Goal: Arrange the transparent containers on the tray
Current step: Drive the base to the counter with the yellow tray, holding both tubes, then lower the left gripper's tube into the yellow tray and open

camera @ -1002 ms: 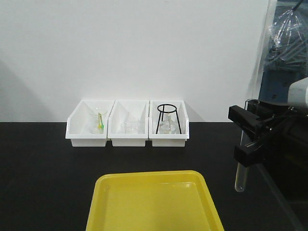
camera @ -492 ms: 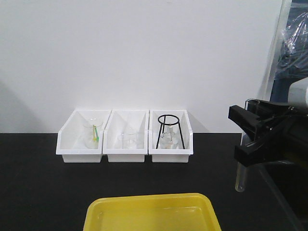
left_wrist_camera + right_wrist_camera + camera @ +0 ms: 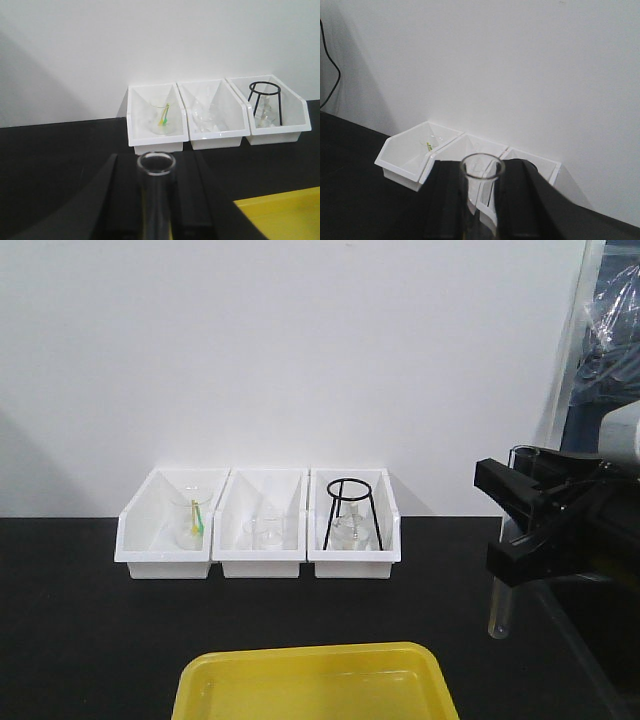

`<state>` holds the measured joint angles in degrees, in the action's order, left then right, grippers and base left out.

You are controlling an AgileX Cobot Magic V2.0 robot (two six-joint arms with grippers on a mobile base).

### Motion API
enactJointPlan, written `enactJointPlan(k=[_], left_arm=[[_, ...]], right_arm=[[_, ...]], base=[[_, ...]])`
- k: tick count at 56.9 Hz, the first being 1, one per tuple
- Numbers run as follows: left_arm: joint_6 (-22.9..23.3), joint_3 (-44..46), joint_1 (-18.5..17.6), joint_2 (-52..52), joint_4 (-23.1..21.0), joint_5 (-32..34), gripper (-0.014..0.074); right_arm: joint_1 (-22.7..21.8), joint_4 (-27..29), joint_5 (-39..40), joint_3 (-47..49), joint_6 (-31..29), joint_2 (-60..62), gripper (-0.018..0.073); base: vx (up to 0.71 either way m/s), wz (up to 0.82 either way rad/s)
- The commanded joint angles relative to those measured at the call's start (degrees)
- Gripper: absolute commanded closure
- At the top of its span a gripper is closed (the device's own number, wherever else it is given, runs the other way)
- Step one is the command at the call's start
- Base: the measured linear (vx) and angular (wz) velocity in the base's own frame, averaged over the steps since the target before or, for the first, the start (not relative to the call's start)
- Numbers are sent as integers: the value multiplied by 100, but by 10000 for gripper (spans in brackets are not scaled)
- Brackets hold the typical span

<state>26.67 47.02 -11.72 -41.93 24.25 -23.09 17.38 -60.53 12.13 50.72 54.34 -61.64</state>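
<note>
Two of the transparent containers that show are clear glass test tubes. One test tube point(image 3: 499, 608) hangs upright at the right of the front view, with my right gripper point(image 3: 497, 525) shut on its upper part. In the right wrist view the same tube point(image 3: 480, 200) stands between the black fingers point(image 3: 447, 200) of the right gripper point(image 3: 481, 175). My left gripper point(image 3: 156, 172) is shut on the other test tube point(image 3: 156, 205), open rim toward the camera; it is out of the front view. The yellow tray point(image 3: 310, 655) lies at the near edge of the black table, left of and below the right gripper, and its corner point(image 3: 285, 210) shows to the right of the left gripper.
Three white bins point(image 3: 258, 567) stand in a row against the white wall. The left one holds a beaker with a green-yellow item point(image 3: 196, 523), the middle one clear glassware point(image 3: 266, 530), the right one a black wire stand point(image 3: 351, 510). Dark equipment and plastic sheeting point(image 3: 610, 350) fill the far right.
Earlier the tray filled more of the frame and the bins sat slightly right; the view then shifted. The right gripper and its tube kept their place. Nothing changed over the last half second.
</note>
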Motion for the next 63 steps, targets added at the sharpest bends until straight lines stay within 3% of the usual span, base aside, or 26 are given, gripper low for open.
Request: enactJointPlan(k=[1,11,21,33,36,41,46,52,63], left_arm=[[7,170,-20,3,28,420,600],[19,170,-20,3,28,450,600],[13,170,-20,3,33,941,600],[21,170,-20,3,17,928,600],[98,170,-20,3,-157,873,600],[99,175,-25,-144,-824,783,600],[-186,203,-43,-498,-1681,674,600],[-1056,434,-140,-1269,-2989,335,600],[-2941,1637,-197,-3316,-5401,-787,597]], right_arm=[[-12,36,215,169,-15,103,571],[-12,36,215,169,-15,103,571],[-12,36,215,169,-15,103,571],[-12,36,216,169,-15,103,572],[-12,36,216,169,-15,103,571],[-12,36,216,169,-9,103,572],[-12,36,221,169,-9,103,571],[-12,36,221,169,-9,103,571],[-12,36,221,169,-9,103,571]], base=[[0,0],[0,0],[0,0],[0,0],[0,0],[0,0],[0,0],[0,0],[0,0]])
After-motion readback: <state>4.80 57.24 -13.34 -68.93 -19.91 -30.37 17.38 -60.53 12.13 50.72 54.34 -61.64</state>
